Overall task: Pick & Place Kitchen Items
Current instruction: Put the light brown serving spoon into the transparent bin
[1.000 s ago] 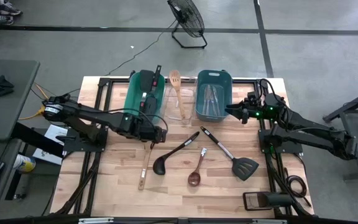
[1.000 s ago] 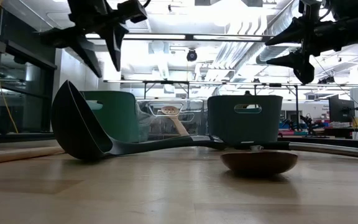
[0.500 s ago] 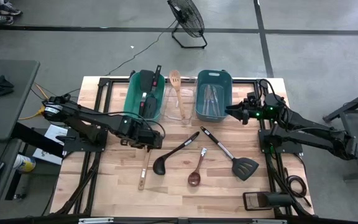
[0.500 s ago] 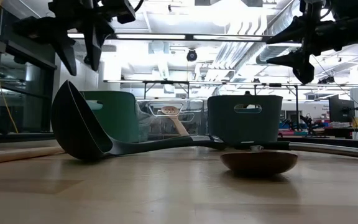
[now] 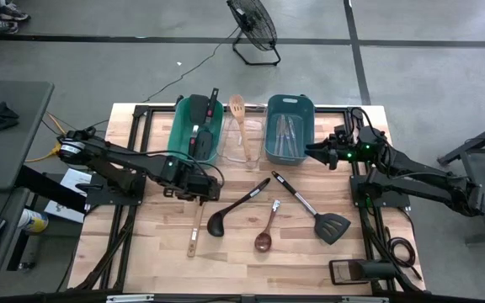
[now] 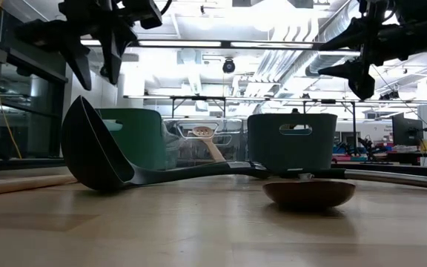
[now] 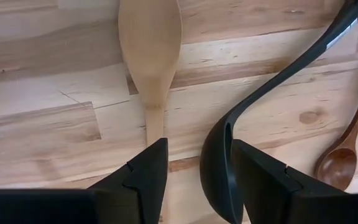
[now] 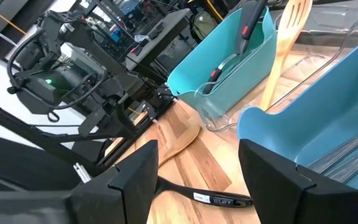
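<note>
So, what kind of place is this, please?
Probably a robotics lab or workshop: a concrete floor with a standing fan, exposed ceiling ducts, and a butcher-block table on a metal frame.

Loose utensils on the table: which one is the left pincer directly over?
The pale wooden spatula, leftmost of the four. The left pincer hangs open above its blade; ladle, brown spoon and black turner lie further right.

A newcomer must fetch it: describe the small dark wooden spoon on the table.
Start at the blue bin and come forward onto the bare table. Between the black ladle and the black slotted spatula lies the small spoon, the only dark brown one.
</note>
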`<state>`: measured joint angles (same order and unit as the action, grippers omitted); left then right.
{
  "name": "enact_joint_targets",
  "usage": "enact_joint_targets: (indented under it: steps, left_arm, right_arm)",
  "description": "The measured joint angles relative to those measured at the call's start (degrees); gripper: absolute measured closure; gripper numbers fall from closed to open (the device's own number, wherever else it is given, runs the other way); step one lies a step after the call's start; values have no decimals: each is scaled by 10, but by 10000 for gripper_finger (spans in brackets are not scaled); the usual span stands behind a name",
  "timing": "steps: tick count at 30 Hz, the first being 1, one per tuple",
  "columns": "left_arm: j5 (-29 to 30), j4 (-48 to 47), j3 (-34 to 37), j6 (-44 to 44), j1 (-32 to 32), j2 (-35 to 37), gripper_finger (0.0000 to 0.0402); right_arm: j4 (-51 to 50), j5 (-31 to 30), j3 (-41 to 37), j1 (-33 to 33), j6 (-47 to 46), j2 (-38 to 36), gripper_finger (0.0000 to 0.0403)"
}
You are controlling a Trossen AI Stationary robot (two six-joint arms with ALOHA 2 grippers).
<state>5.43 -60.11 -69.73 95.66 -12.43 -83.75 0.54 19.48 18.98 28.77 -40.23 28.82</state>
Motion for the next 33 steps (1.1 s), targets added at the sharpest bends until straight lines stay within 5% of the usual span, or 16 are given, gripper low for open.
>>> enact_joint_targets:
  steps: [11,33]
  left_arm:
    - [-28,-1,1,-9,-23,-89,139]
    - [-99,73,52,-80,25,-183,139]
  right_arm:
    - [-10,5,0,0,0,0,188]
    - [-29,6,0,0,10,0,188]
